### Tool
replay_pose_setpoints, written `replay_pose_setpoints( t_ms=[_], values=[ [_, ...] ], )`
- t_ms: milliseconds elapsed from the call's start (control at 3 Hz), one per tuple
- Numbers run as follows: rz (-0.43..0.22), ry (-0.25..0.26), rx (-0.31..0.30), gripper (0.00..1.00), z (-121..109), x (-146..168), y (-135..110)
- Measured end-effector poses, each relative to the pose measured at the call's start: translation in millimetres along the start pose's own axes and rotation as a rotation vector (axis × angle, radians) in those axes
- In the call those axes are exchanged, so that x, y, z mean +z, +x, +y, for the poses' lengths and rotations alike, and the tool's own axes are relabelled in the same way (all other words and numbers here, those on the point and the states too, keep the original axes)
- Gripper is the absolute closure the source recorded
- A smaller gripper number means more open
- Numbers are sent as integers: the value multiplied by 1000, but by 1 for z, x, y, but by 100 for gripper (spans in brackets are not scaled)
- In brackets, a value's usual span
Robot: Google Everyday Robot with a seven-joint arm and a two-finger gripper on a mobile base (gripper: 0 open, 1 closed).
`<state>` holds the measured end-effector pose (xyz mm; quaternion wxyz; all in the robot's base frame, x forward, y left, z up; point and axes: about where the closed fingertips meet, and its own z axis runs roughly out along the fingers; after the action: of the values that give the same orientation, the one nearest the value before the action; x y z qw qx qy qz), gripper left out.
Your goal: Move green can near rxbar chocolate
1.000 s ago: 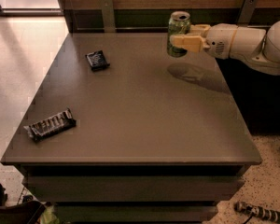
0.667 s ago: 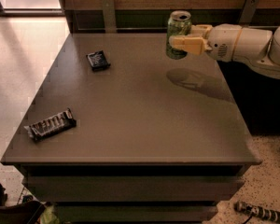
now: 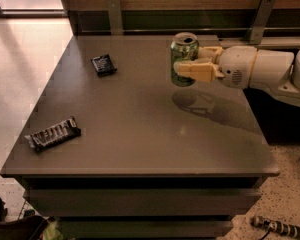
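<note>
The green can (image 3: 182, 54), with a silver top and pale markings, hangs upright above the grey table (image 3: 140, 124), near its far right side. My gripper (image 3: 190, 64) reaches in from the right and is shut on the can, its tan fingers (image 3: 196, 71) wrapped around the can's side. The can's shadow lies on the table just below. The rxbar chocolate (image 3: 53, 133), a long dark bar with white lettering, lies flat near the table's front left corner, far from the can.
A small squarish dark packet (image 3: 104, 64) lies at the table's far left. A wooden wall with metal brackets (image 3: 260, 19) runs behind the table. My white arm (image 3: 270, 71) stretches over the right edge. A small object (image 3: 276, 227) lies on the floor at front right.
My gripper has carried the green can a short way toward the table's front, still lifted above the table. The bar and the packet have not moved.
</note>
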<state>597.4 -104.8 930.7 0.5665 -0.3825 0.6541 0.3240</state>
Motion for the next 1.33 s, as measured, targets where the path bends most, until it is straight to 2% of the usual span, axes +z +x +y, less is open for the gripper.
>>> replay_pose_setpoints(
  t_ms=[333,667,1000,1333],
  values=[
    [38,-73,33,100,45,5,26],
    [50,-131,45,100,81,15,40],
    [21,-202,31,100,120,38,43],
    [21,-202,31,100,120,38,43]
  ],
)
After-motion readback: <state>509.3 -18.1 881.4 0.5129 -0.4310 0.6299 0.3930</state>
